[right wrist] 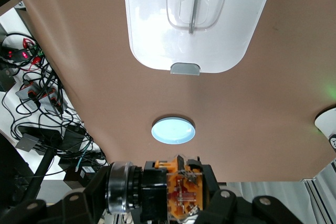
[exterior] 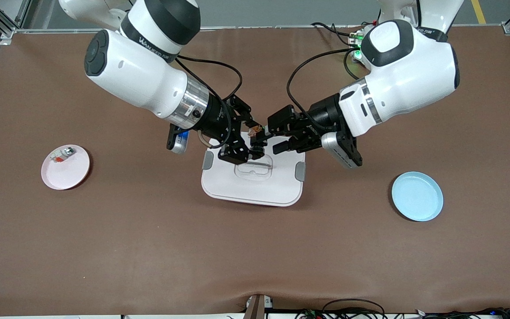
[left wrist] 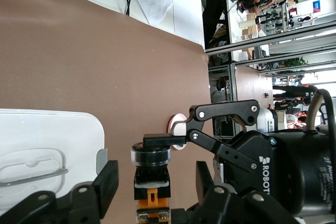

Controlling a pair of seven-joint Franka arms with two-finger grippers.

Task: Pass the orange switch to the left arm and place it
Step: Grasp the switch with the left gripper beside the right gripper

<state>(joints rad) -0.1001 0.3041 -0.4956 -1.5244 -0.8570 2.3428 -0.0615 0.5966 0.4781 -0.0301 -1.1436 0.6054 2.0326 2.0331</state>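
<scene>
The orange switch (exterior: 255, 133) hangs in the air over the white box (exterior: 255, 188), at the box's edge nearest the robot bases. My right gripper (exterior: 254, 141) is shut on the switch end to end, one finger on its round head and one on its orange back (right wrist: 181, 190). My left gripper (exterior: 270, 138) meets it from the left arm's end. It is open, with a finger (left wrist: 107, 182) on each side of the switch body (left wrist: 152, 182) and a gap showing on both sides. The box lid (right wrist: 157, 24) lies below both grippers.
A pink plate (exterior: 71, 173) holding a small white-and-silver part (exterior: 62, 153) sits toward the right arm's end of the brown table. A blue plate (exterior: 417, 196) sits toward the left arm's end. Cables lie along the table edge by the bases.
</scene>
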